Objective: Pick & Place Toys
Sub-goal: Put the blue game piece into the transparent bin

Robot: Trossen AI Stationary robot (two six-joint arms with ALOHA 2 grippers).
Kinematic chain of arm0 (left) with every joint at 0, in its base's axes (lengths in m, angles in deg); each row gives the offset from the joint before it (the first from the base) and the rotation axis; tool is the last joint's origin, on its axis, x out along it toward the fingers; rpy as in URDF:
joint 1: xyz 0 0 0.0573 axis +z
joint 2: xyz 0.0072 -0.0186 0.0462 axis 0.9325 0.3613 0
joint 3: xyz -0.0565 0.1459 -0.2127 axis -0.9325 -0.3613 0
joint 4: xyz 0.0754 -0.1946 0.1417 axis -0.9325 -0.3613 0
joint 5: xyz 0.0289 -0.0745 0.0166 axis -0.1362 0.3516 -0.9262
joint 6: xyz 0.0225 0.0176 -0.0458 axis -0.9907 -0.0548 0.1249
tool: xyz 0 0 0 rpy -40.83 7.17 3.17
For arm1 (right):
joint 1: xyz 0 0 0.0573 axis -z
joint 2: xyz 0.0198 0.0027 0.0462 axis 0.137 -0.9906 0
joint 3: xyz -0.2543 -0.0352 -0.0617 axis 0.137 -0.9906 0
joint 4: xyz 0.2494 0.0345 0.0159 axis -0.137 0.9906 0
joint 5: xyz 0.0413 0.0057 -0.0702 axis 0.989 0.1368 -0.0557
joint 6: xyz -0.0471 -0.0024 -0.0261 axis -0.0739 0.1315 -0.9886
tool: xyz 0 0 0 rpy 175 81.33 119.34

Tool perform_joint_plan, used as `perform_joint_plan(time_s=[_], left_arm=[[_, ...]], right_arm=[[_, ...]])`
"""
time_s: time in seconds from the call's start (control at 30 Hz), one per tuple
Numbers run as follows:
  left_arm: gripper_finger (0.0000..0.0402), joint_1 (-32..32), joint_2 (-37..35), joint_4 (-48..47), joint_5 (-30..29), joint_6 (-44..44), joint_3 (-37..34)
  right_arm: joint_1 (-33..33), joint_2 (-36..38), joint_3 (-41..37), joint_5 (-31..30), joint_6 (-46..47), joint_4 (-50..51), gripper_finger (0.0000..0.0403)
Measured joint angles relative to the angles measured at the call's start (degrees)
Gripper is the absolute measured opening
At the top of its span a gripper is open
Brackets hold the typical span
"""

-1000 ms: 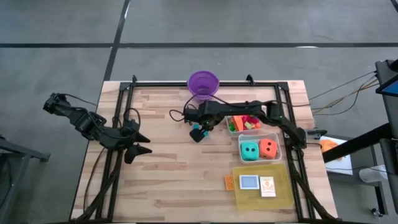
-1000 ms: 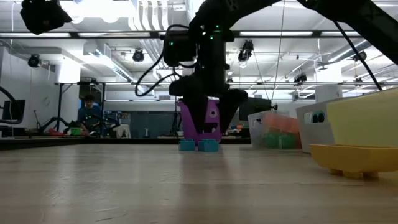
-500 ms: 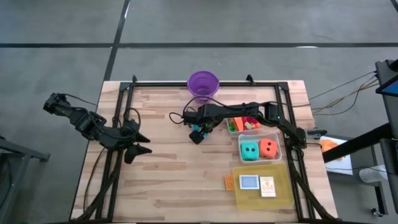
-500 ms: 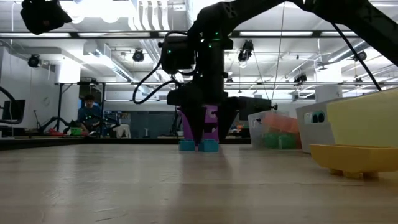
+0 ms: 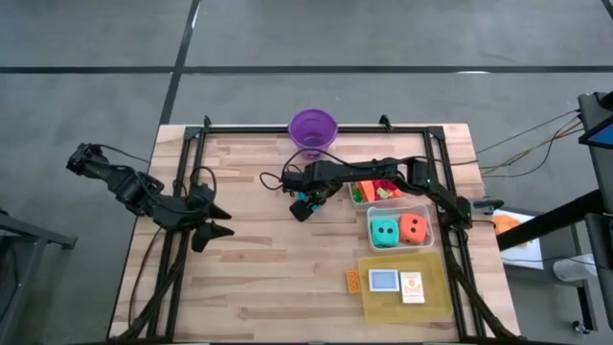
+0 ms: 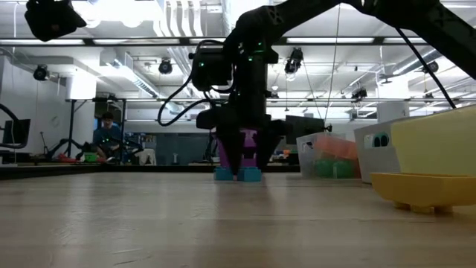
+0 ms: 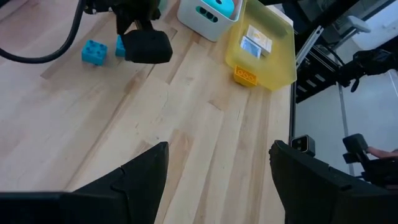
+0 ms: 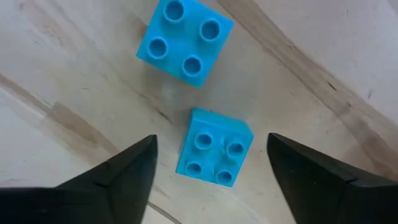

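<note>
Lowered since the earlier frame, the right gripper (image 8: 211, 165) now straddles one blue block (image 8: 214, 147) on the table (image 5: 259, 268), fingers apart on either side, not touching it. Another blue block (image 8: 185, 41) lies just beside. Left gripper (image 7: 214, 177) hangs open, well apart, near the table's left edge.

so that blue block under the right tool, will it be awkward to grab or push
Probably easy. The blue block looks like rigid moulded plastic, so it should not flex between the fingers of the right tool. It sits flat with four studs up, so it likely slides rather than rolls. A push could bump the second block close by.
</note>
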Motion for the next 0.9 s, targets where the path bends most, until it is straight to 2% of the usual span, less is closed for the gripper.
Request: perform_joint_plan(time_s=[0.17,0.3,0.67,0.9], left_arm=[[0.0271,0.0,0.0,0.1,0.0,0.0,0.0],[0.0271,0.0,0.0,0.1,0.0,0.4,0.0],[0.027,0.0,0.0,0.1,0.0,0.4,0.0],[0.027,0.0,0.0,0.1,0.0,0.4,0.0]], right_arm=[[0.1,0.0,-1.0,0.0,0.1,-0.3,0.023],[0.3,0.1,-3.0,1.4,0.2,-1.5,0.0197],[0.2,0.2,-3.0,0.0,-0.1,-2.2,0.0135],[0.0,0.0,-1.3,-0.2,-2.6,-2.0,0.0133]])
